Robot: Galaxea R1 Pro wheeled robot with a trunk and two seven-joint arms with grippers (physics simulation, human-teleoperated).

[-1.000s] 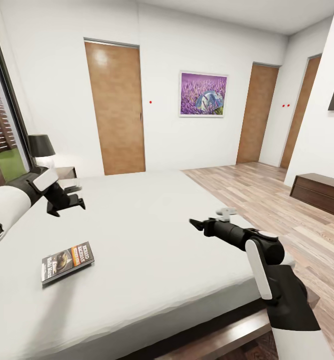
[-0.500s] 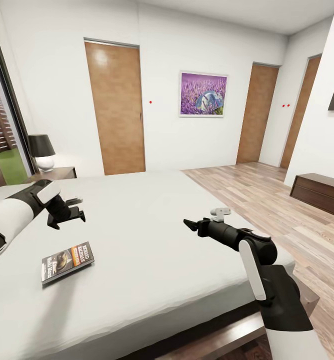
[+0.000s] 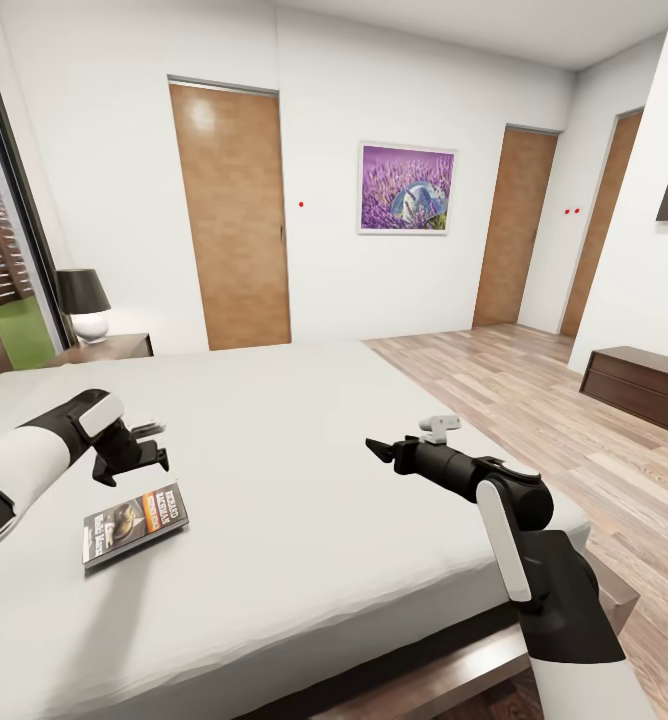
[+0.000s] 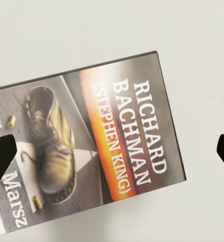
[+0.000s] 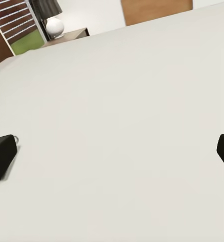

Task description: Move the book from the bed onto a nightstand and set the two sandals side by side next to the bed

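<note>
1. The book (image 3: 134,524) lies flat on the bed (image 3: 304,480), near its left front part, cover up.
2. The left claw (image 3: 139,452) hangs just above and beyond the book, jaws spread wide, holding nothing; its wrist view looks straight down on the cover (image 4: 86,151).
3. The right claw (image 3: 379,450) hovers open and empty over the bed, well apart from the book.
4. The nightstand (image 3: 114,347) stands at the bed's far left corner, carrying a lamp (image 3: 84,303).
</note>
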